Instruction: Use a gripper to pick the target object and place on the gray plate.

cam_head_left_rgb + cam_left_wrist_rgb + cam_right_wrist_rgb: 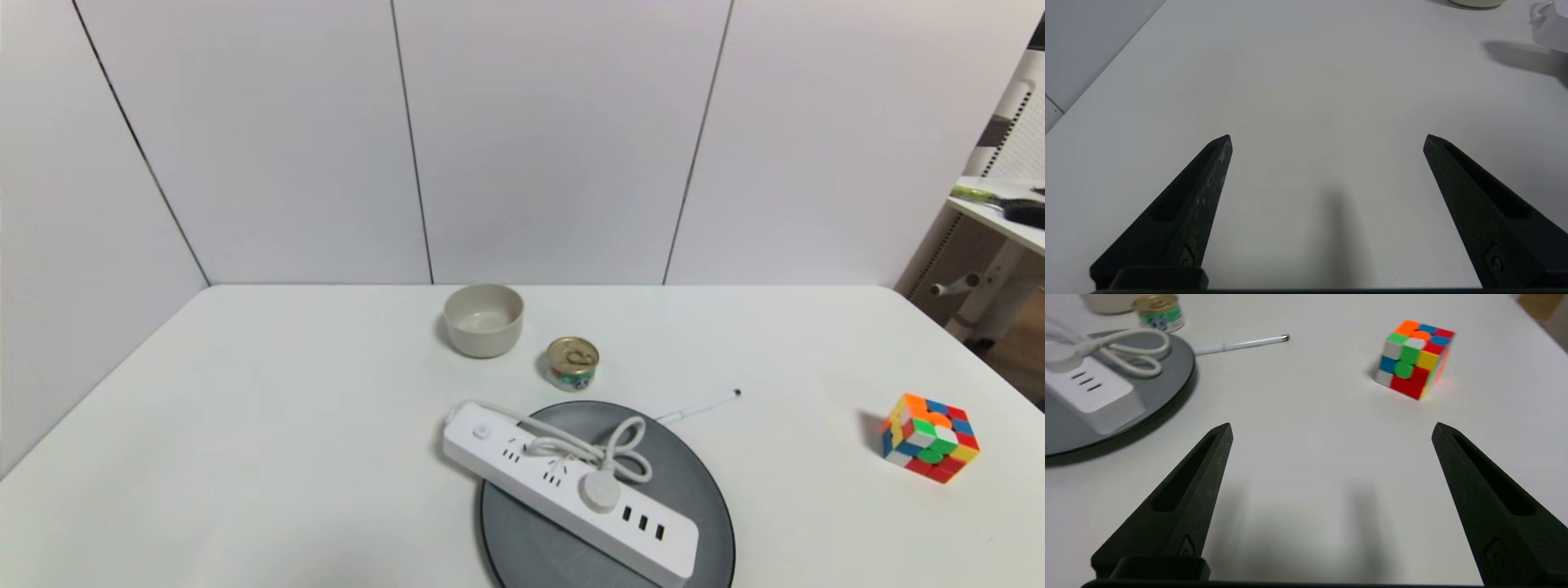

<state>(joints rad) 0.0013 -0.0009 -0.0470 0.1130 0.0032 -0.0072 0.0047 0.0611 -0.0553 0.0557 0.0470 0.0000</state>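
The long white power strip [571,490] lies slantwise across the dark gray plate [694,490], its button end overhanging the plate's left rim, its bundled white cord on top. In the right wrist view the strip's USB end [1090,394] rests on the plate [1167,392]. A corner of the strip shows in the left wrist view [1553,28]. My left gripper [1327,139] is open and empty over bare table left of the strip. My right gripper [1331,428] is open and empty over bare table right of the plate. Neither gripper shows in the head view.
A beige-white bowl [483,319] and a small tin can [572,363] stand behind the plate. A thin white pen [698,406] lies at the plate's far right rim. A colourful puzzle cube [929,437] sits at the right; it also shows in the right wrist view [1414,359].
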